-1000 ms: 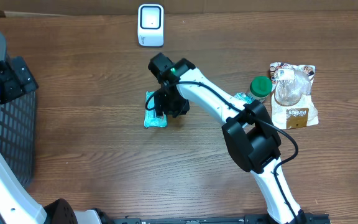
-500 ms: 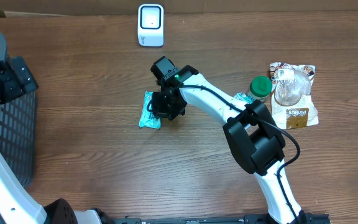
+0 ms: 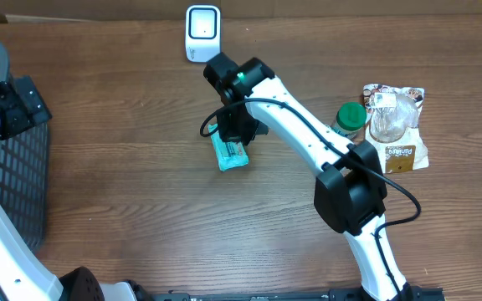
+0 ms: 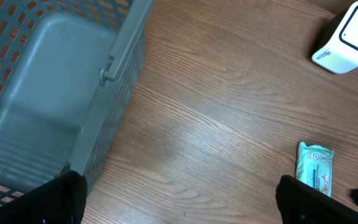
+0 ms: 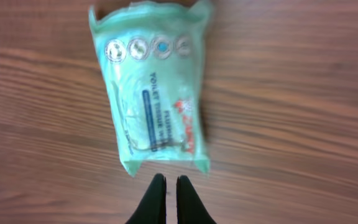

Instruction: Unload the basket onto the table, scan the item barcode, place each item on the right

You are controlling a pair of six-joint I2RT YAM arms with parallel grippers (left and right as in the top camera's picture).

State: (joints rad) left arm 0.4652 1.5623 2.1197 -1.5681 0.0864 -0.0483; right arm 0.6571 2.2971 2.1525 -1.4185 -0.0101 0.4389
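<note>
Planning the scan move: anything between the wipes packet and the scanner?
Nothing visible. Bare table lies between the packet and the scanner; only the right gripper, above the packet, is there. The jar and bag sit well off that line.

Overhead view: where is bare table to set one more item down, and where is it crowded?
Widest bare wood lies between the basket and the wipes pack. Another free strip runs along the near edge, left of the right arm. Crowded: the right side, where green-lidded jar and snack bag sit close together.
</note>
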